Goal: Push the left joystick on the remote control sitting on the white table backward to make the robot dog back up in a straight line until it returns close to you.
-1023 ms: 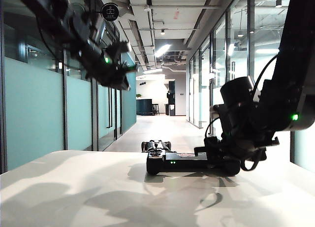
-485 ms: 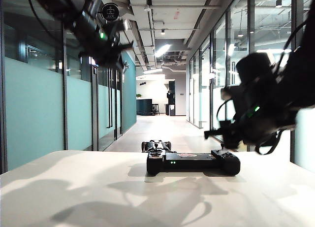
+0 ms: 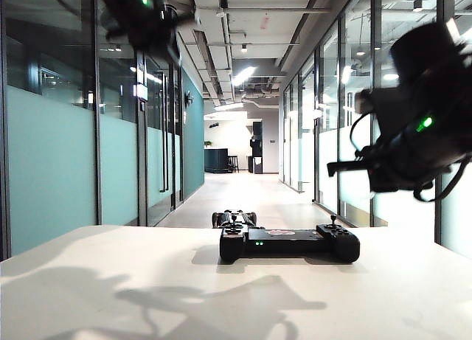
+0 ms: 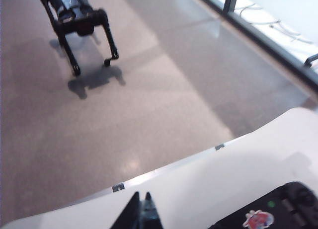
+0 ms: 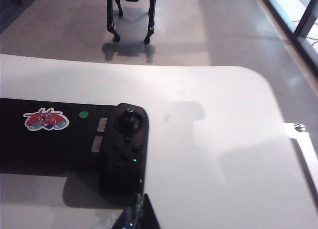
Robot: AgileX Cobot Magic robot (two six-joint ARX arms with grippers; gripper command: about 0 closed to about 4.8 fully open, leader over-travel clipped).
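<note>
Remote (image 3: 289,243) flat on table (image 3: 110,281). Right gripper (image 5: 140,211) at its 2 o'clock, raised, jaws pressed together, empty. Left gripper (image 4: 141,211) high at 11 o'clock, jaws together. Dog (image 4: 74,20) on floor.

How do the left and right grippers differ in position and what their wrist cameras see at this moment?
The left gripper is raised high at the exterior view's upper left; the right gripper hangs lower, at that view's right. The left wrist view catches only a corner of the remote control; the right wrist view shows one whole end with a thumbstick. Both are shut, hold nothing, are clear of the remote control, and see the robot dog on the floor.
</note>
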